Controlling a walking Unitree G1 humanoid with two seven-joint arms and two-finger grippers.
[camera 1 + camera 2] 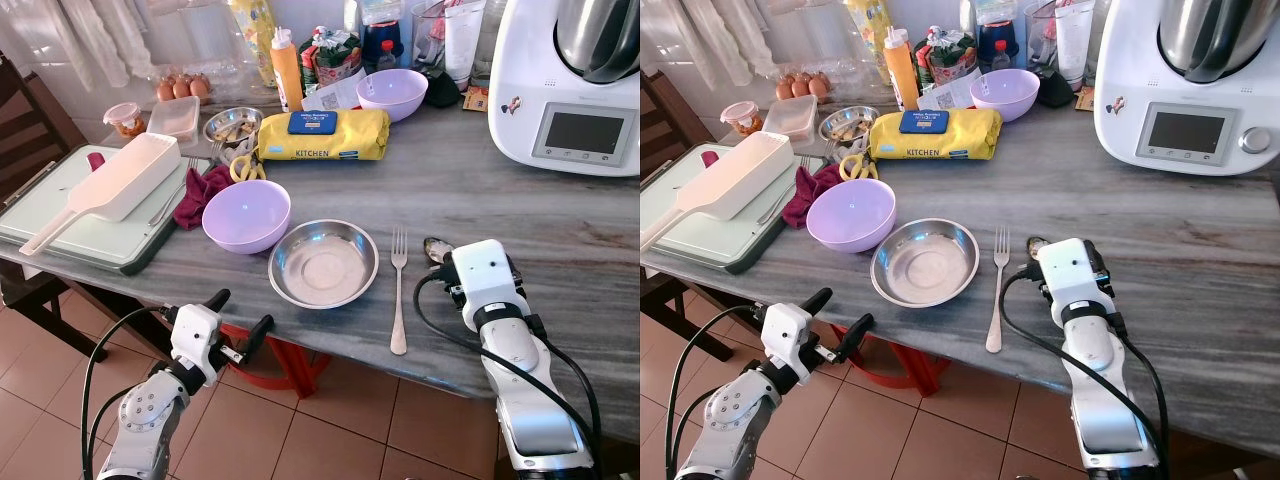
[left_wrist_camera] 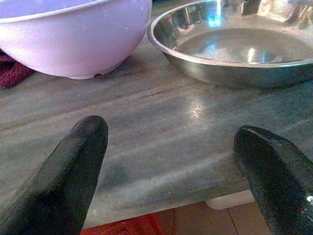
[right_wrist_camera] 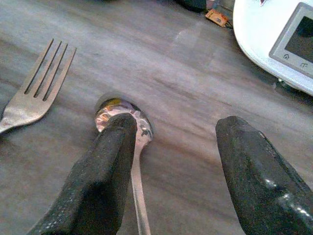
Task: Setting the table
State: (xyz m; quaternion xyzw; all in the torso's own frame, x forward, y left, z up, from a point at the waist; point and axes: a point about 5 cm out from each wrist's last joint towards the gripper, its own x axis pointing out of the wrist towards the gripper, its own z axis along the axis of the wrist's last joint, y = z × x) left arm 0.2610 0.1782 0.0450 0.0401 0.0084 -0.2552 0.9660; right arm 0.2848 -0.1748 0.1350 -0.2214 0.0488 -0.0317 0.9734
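Your right gripper (image 3: 168,161) has its fingers spread wide with nothing clamped; in the right wrist view a spoon (image 3: 131,147) lies on the grey table (image 3: 161,63) just under one finger, its bowl in the middle of the frame, and a fork (image 3: 36,88) has its tines at the upper left. A white kitchen machine (image 3: 288,44) fills the upper right corner.

In the left wrist view your left gripper (image 2: 171,166) is also wide open and empty, hovering at the table edge, with a lilac bowl (image 2: 78,39) at upper left and a steel bowl (image 2: 234,54) at upper right.

In the left eye view you see the steel bowl at centre, the fork just right of it, and the right gripper beside that, over the spoon. The lilac bowl sits left of centre. A yellow wipes packet (image 1: 322,134) lies above them, and a white scoop (image 1: 105,188) rests on a tray (image 1: 40,200) at the left.
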